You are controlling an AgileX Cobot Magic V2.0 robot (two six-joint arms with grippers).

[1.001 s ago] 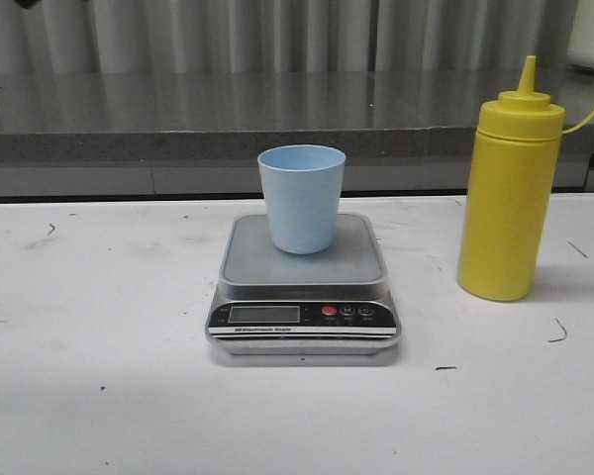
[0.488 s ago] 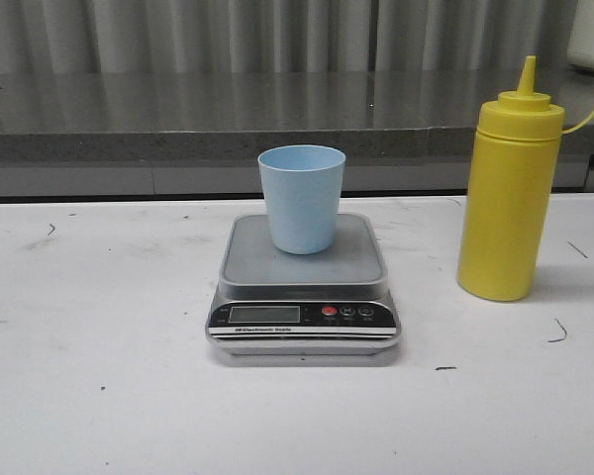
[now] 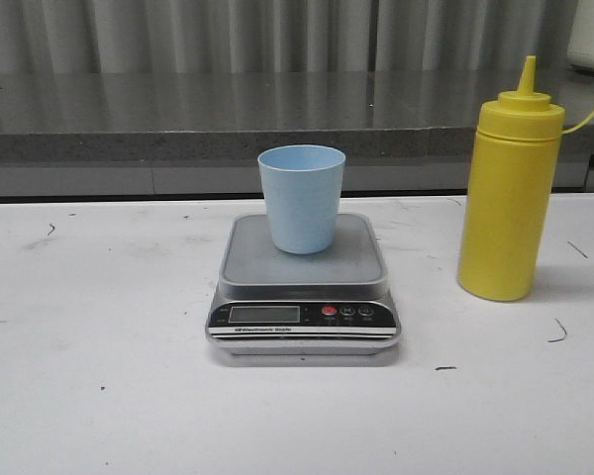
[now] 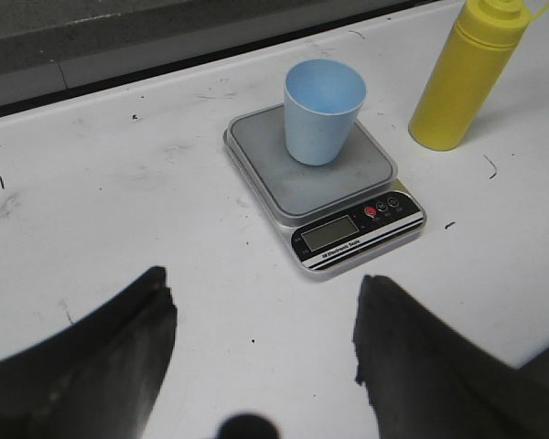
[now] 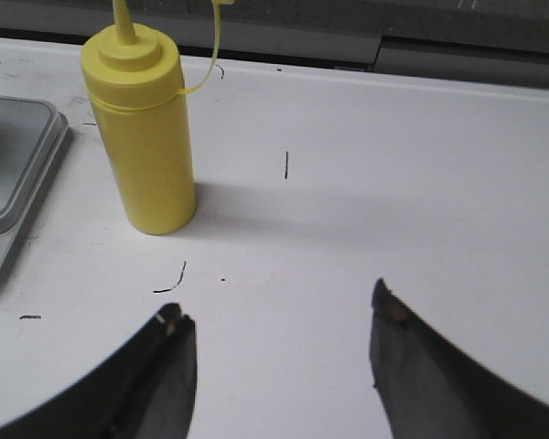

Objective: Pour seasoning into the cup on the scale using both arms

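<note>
Neither claw shows in the front view, where the blue cup (image 3: 301,198) stands upright on the scale (image 3: 304,287) and the yellow squeeze bottle (image 3: 510,193) stands apart to its right on the white table (image 3: 99,396). From the left wrist, the left gripper (image 4: 265,320) gapes wide and empty, short of the scale. From the right wrist, the right gripper (image 5: 279,347) is likewise spread, holding nothing, near the bottle.
</note>
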